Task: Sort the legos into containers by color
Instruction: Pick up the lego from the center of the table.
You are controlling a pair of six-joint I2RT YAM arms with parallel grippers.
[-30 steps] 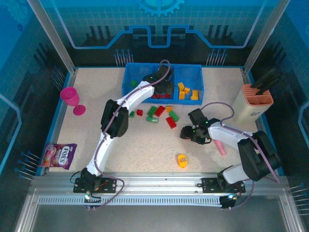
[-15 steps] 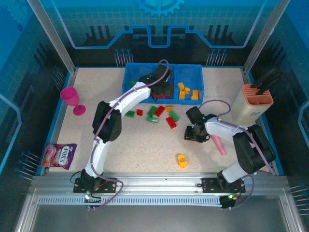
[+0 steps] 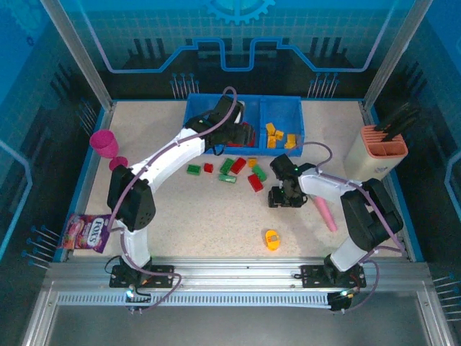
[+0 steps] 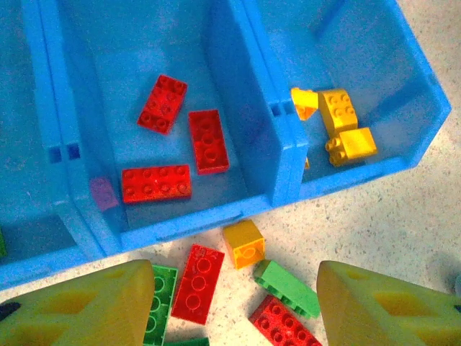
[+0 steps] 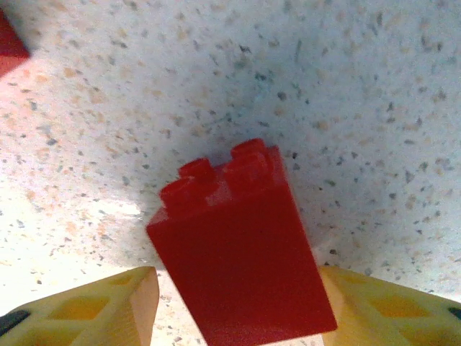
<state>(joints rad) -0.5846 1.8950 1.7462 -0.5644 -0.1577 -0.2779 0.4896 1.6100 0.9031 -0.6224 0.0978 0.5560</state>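
**Red brick between my right fingers, left hand open at the tray**

My right gripper (image 3: 282,196) is down at the table (image 3: 202,216), just right of the loose bricks (image 3: 238,165) and beside the pink stick (image 3: 323,211). A red brick (image 5: 241,267) sits between its yellow fingers (image 5: 94,310). The brick's long axis runs away from my wrist and leans a little left in the wrist view. Its studs are at the far end, pointing away from me. It touches the finger on the right of that view. On the other side I cannot tell whether the finger presses it, so I cannot say it is clamped.

My left gripper (image 4: 230,295) hangs above the near edge of the blue tray (image 4: 281,180), its fingers wide apart with nothing between them. In the middle compartment (image 4: 130,65) lie three long red bricks (image 4: 156,183), two studs up and one upside down. One lies lengthwise along the near wall, one points toward the far wall, and one is slanted. The right compartment (image 4: 389,65) holds yellow bricks (image 4: 338,109). On the table just in front of the tray, red, green and yellow pieces lie flat at mixed angles.

A candy bag (image 3: 90,231) at the near left of the table reads "FOX'S".
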